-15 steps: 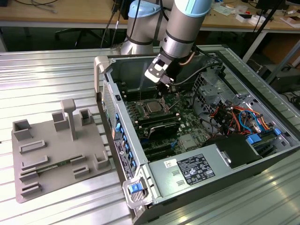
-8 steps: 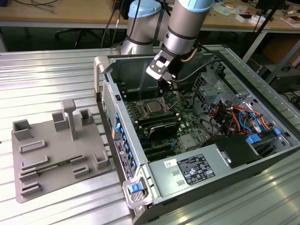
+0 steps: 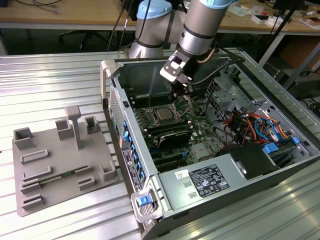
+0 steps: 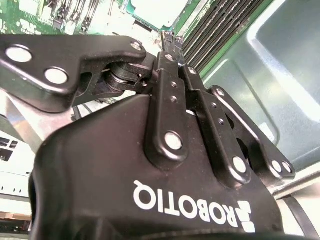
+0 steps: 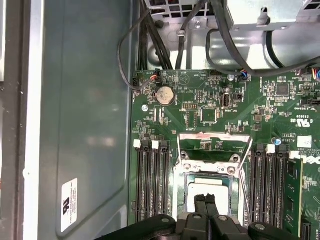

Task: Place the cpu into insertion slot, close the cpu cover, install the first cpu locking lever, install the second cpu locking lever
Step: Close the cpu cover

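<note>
A: Where is your claw point(image 5: 205, 198) right now?

B: Down inside the open computer case point(image 3: 116, 95), over the green board point(image 5: 210, 102). In the first wrist view it hangs right above the socket point(image 5: 178, 192).

A: Is it clenched or released?

B: Clenched. My two fingertips point(image 5: 200, 202) stand side by side with barely a slit between them, and I see nothing caught in that slit. The second wrist view shows the finger links folded in towards each other the same way.

A: And the chip point(image 5: 207, 186)?

B: It lies flat in the socket, silvery top up, inside the metal rim. My fingertips are higher up, near its edge. They do not press on it but hang clear.

A: What about the cover point(image 5: 215, 135)?

B: It is open and tilted up off the socket, on the side nearer the round coin battery point(image 5: 165, 95). The board shows through its square window.

A: What else is close by?

B: Long black memory slots point(image 5: 150, 182) run along both sides of the socket. In the exterior view a grey holder tray point(image 3: 50, 165) sits on the ribbed metal table point(image 3: 50, 75), well apart from the case, on the exterior view's left.
</note>
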`<state>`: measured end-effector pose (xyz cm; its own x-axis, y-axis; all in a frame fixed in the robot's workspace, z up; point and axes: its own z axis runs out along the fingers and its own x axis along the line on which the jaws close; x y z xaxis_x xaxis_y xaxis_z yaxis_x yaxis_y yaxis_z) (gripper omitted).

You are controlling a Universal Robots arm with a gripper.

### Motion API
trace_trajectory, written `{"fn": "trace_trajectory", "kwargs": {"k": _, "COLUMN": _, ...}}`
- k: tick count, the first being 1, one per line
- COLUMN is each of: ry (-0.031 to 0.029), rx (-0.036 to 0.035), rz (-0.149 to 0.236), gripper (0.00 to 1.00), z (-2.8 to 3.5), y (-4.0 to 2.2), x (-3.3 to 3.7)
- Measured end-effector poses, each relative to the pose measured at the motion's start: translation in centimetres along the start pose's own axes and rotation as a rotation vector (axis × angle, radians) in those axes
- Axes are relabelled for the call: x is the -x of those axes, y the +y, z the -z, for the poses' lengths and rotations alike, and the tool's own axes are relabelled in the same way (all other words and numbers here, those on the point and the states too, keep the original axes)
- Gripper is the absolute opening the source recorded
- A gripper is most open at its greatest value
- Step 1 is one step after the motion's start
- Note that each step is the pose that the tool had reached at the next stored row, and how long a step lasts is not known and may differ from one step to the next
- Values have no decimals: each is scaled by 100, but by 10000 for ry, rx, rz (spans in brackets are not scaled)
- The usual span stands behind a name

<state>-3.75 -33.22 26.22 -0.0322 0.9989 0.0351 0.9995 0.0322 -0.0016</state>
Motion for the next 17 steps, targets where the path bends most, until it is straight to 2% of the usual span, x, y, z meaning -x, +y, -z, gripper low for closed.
{"fn": "trace_trajectory", "kwargs": {"k": 11, "ry": 96, "rx": -46, "rz": -3, "gripper": 11, "z": 114, "y": 123, "x": 0}}
{"fn": "trace_trajectory", "kwargs": {"k": 13, "ry": 119, "rx": -76, "rz": -4, "gripper": 11, "z": 120, "y": 169, "x": 1}}
{"fn": "trace_trajectory", "kwargs": {"k": 16, "ry": 174, "rx": -214, "rz": -8, "gripper": 11, "z": 127, "y": 325, "x": 8}}
{"fn": "trace_trajectory", "kwargs": {"k": 17, "ry": 187, "rx": -244, "rz": -11, "gripper": 11, "z": 127, "y": 354, "x": 10}}
